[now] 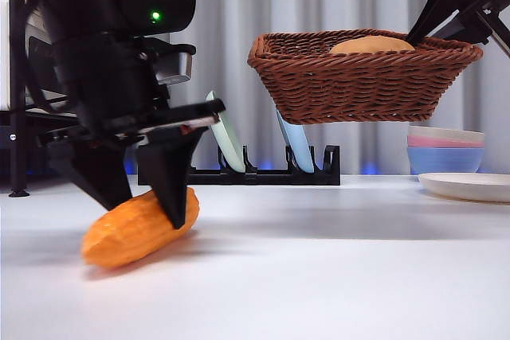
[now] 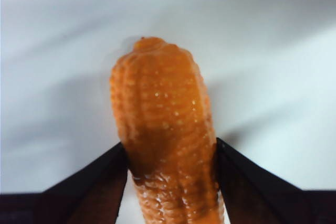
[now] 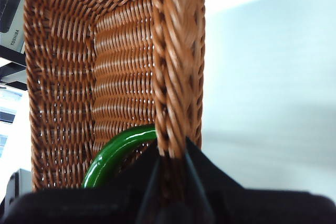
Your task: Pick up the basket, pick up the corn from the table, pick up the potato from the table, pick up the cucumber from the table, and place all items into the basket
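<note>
My left gripper (image 1: pixel 153 206) is shut on the corn (image 1: pixel 119 240), its jaws pressing both sides of the bumpy orange cob. The corn is tilted, its lower end at the white table (image 1: pixel 335 276). The left wrist view shows the same grip (image 2: pixel 170 148) on the corn (image 2: pixel 160 93). My right gripper (image 1: pixel 424 31) is shut on the rim of the basket (image 1: pixel 358 85) and holds it in the air at the right. The potato (image 1: pixel 371 44) shows above the rim. In the right wrist view my gripper (image 3: pixel 170 150) pinches the basket wall (image 3: pixel 176 51), and the cucumber (image 3: pixel 113 153) lies inside.
A black dish rack (image 1: pixel 263 173) with upright plates stands at the back of the table under the basket. Stacked pastel bowls (image 1: pixel 445 153) and a white plate (image 1: pixel 470 186) sit at the right.
</note>
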`<state>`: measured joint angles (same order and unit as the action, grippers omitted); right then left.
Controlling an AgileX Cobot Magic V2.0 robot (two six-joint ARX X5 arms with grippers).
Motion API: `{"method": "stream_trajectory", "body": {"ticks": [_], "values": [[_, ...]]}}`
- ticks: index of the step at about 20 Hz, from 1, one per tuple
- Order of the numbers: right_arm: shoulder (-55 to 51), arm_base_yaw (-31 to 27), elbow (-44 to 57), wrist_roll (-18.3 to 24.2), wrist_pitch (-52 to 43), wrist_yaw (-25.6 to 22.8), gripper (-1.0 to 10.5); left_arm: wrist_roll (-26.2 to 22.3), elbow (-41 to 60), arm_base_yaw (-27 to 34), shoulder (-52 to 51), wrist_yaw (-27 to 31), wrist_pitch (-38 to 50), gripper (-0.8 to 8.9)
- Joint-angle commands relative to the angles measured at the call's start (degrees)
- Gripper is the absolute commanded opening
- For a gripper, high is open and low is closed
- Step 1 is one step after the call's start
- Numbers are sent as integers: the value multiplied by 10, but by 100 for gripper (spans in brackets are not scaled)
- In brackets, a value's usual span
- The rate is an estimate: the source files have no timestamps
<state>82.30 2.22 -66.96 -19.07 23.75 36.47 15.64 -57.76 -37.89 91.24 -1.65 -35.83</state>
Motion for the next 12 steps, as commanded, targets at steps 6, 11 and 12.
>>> {"method": "stream_trajectory", "body": {"ticks": [6,11,12], "values": [[-2,0,1,-4,-9,9,-16,-205,-34,1,-183,-319,-201,-9],[-2,12,1,-4,-5,10,-16,-200,-158,0,-268,-343,-156,-9],[-2,16,1,-4,-2,10,-16,-180,-180,0,-268,-337,-118,-9]]}}
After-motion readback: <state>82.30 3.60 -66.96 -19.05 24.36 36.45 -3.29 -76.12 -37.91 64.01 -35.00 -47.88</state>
